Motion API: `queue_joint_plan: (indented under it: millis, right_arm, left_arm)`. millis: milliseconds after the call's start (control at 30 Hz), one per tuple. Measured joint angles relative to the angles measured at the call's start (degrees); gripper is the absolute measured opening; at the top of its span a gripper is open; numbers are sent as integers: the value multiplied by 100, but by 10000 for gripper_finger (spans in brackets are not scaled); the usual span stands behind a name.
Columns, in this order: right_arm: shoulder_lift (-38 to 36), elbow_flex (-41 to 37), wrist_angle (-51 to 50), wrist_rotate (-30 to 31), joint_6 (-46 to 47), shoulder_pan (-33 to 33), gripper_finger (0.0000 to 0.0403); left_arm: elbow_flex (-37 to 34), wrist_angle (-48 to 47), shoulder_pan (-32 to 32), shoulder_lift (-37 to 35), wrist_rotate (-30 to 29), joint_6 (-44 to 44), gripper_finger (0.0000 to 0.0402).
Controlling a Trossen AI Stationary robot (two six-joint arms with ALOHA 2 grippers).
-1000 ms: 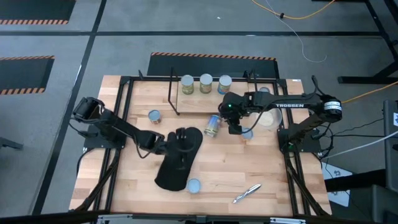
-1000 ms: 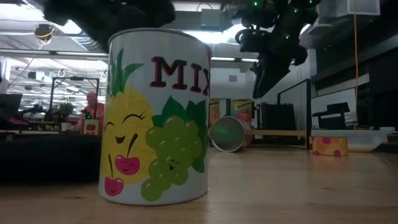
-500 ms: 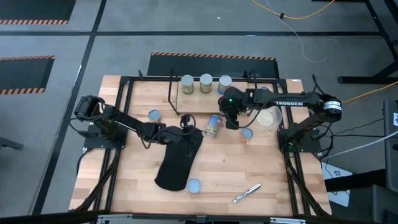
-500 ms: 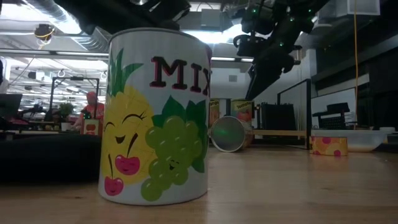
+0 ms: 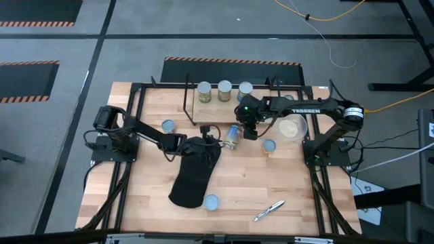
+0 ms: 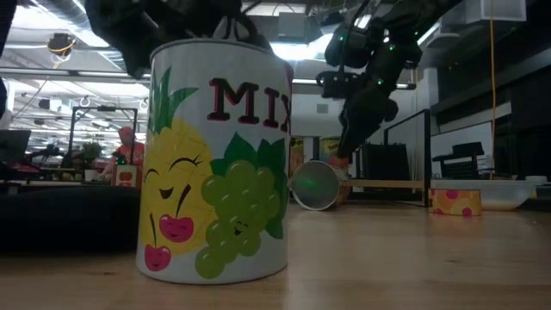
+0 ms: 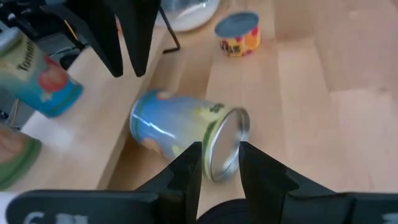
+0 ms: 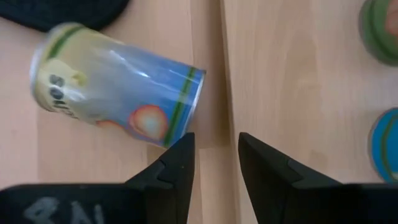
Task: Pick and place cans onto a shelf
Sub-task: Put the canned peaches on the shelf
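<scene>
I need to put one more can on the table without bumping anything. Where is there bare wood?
Bare wood lies between the upright can and the pen, and near the left edge beside the lone can. It is crowded by the shelf, where both grippers, left and right, flank the tipped can.

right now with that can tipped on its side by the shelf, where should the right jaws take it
Grip the tipped can across its curved wall near mid-length, coming straight down from above. It lies flat on the table, so both ends face sideways and only the round sides offer opposing faces. The right gripper, open, hangs beside it at its shelf end; it likely needs to shift over the body.
</scene>
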Motion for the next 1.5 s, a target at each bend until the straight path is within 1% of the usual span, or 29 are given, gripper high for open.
queue_joint_plan:
  millis: [200,400,700,867,1200,1333,1500]
  right_arm:
    - [264,1,33,54,0,-4,129]
    - [429,1,38,45,0,-4,129]
    - [473,0,36,18,17,48,129]
    - [473,2,50,-189,23,111,129]
    - [473,1,33,-185,22,297,129]
    - [473,0,33,-176,22,319,129]
    - [467,6,36,-175,22,319,129]
  left_arm:
    - [0,483,-2,478,-109,8,98]
    - [2,550,93,647,-150,6,98]
    - [2,589,210,740,-56,-11,98]
    - [2,715,210,740,-45,-4,98]
    - [2,696,240,740,-20,-2,98]
    - [2,694,240,740,-21,6,81]
    - [0,674,240,740,-44,17,33]
